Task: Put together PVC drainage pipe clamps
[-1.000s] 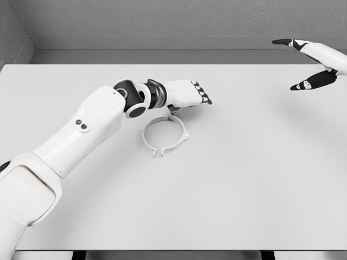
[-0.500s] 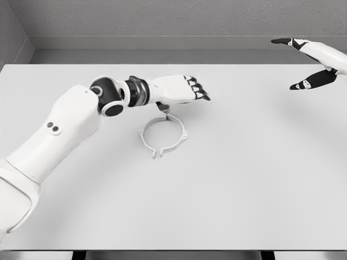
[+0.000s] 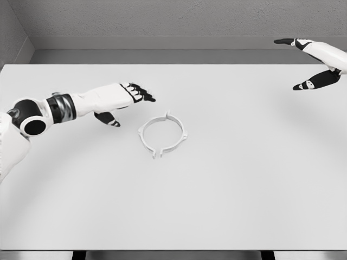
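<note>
**No readable text**

No words, labels, brand marks, numbers or signs can be read anywhere in the head view. The worktop is plain and unmarked. The clamp ring lying on it carries no lettering that can be made out. The left hand and the right hand show only white shells with dark patches, with no print on them. The wall behind is a bare, grainy grey.
</note>
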Robot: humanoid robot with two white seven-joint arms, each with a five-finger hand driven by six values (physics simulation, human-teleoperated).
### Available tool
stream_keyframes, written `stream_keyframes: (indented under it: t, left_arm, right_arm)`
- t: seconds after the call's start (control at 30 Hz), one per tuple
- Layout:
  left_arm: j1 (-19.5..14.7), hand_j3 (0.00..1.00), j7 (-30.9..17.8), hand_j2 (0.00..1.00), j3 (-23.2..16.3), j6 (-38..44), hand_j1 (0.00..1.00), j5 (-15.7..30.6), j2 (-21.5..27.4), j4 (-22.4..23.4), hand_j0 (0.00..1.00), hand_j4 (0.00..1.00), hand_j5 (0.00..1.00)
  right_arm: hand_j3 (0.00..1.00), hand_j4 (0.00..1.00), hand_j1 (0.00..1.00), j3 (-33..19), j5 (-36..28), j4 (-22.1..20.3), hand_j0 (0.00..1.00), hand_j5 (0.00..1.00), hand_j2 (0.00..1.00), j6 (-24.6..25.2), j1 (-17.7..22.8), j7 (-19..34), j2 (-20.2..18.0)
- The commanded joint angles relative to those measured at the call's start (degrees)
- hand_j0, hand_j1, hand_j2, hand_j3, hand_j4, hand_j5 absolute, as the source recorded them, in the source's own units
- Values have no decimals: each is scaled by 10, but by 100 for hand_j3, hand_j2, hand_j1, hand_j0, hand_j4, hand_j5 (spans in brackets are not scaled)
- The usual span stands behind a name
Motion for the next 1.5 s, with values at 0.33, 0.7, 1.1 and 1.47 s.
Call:
stream_keyframes:
  t: [0.33,0.7,1.1,1.47]
  left_arm:
    - [33,100,-10,100,-14,1,100,6,4,-63,100,100,100]
    - [33,100,-26,100,-45,1,100,6,-16,-62,100,100,100]
    - [33,100,-26,100,-45,1,100,6,-37,-63,100,100,100]
    - [33,100,-26,100,-57,1,100,6,-53,-63,100,100,100]
  right_arm:
    - [100,100,100,0,-5,-20,100,100,100,2,6,0,-1]
    - [100,100,100,0,-5,-24,100,100,100,2,6,0,-1]
    - [100,100,100,0,-5,-34,100,100,100,2,10,0,-1]
    - [100,100,100,0,-5,-35,100,100,100,2,13,0,-1]
